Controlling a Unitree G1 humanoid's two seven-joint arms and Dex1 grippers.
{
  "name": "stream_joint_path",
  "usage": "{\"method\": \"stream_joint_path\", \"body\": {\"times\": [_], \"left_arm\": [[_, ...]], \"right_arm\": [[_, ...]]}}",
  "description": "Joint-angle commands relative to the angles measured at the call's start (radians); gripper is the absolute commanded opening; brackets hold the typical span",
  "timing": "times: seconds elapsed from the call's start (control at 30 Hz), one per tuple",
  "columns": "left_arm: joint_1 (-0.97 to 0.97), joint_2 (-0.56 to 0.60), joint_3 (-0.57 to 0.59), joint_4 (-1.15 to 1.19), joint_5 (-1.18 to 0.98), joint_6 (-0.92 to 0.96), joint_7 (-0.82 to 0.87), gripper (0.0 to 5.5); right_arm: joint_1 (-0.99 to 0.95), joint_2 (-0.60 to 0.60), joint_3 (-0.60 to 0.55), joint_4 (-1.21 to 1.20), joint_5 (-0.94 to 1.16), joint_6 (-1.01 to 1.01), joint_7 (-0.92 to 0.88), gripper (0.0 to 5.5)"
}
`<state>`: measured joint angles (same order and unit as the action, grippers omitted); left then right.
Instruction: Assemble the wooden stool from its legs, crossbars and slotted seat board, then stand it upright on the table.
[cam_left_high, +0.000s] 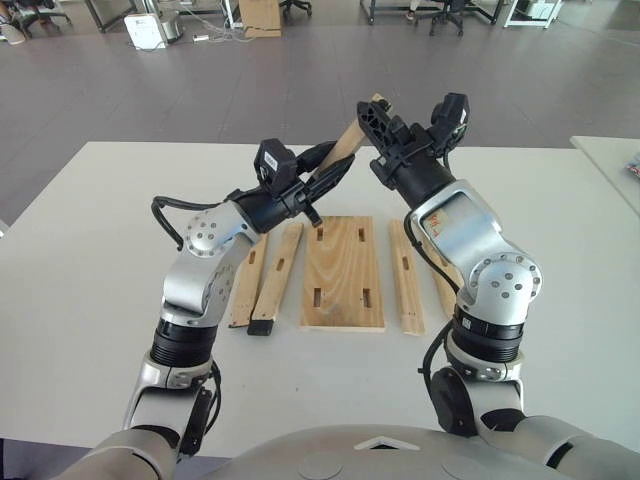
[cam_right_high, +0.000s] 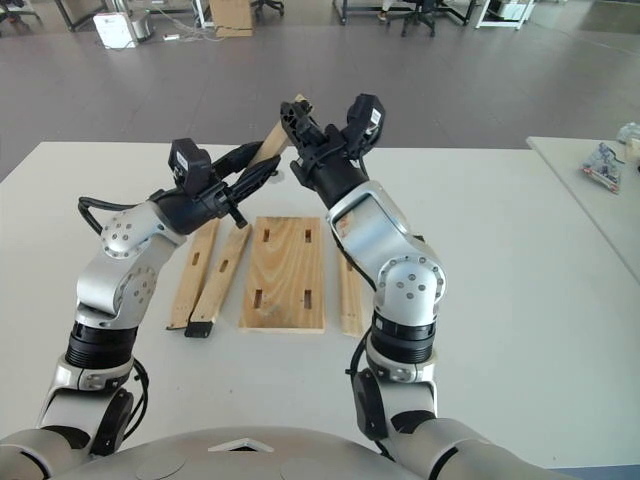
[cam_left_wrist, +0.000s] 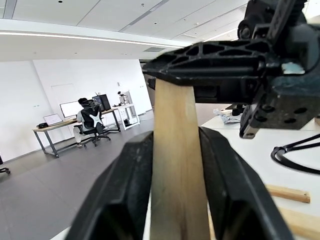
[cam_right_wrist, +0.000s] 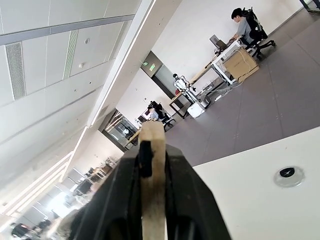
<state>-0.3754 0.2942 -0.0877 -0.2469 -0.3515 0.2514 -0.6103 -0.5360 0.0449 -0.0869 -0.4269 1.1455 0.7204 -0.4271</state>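
Note:
A pale wooden leg (cam_left_high: 348, 143) hangs tilted in the air over the far end of the slotted seat board (cam_left_high: 343, 270). My left gripper (cam_left_high: 322, 178) is shut on its lower part, and the left wrist view has its black fingers (cam_left_wrist: 125, 200) pressed on both sides of the wood (cam_left_wrist: 175, 160). My right gripper (cam_left_high: 378, 125) is shut on the leg's upper end, which stands between its fingers (cam_right_wrist: 125, 200) in the right wrist view (cam_right_wrist: 152, 145). The seat board lies flat mid-table with its slots facing up.
Two slotted wooden bars (cam_left_high: 248, 280) (cam_left_high: 278, 270) lie left of the board, one with a black end piece (cam_left_high: 262, 327). Two more (cam_left_high: 405, 275) (cam_left_high: 443, 285) lie right of it, partly under my right arm. A small round disc (cam_right_wrist: 289, 175) sits on the table. A second table (cam_left_high: 610, 160) stands at the right.

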Motion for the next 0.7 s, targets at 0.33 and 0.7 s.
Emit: {"method": "stream_joint_path", "body": {"times": [0.33,0.7], "left_arm": [[0.228,0.078,0.104,0.035,0.068,-0.03,0.07,2.34],[0.235,0.077,0.088,0.015,0.08,-0.022,0.093,2.34]], "right_arm": [[0.322,-0.265,0.088,-0.048,-0.687,-0.133,0.064,0.41],[0.439,-0.064,0.117,-0.02,-0.759,-0.126,0.09,0.41]]}}
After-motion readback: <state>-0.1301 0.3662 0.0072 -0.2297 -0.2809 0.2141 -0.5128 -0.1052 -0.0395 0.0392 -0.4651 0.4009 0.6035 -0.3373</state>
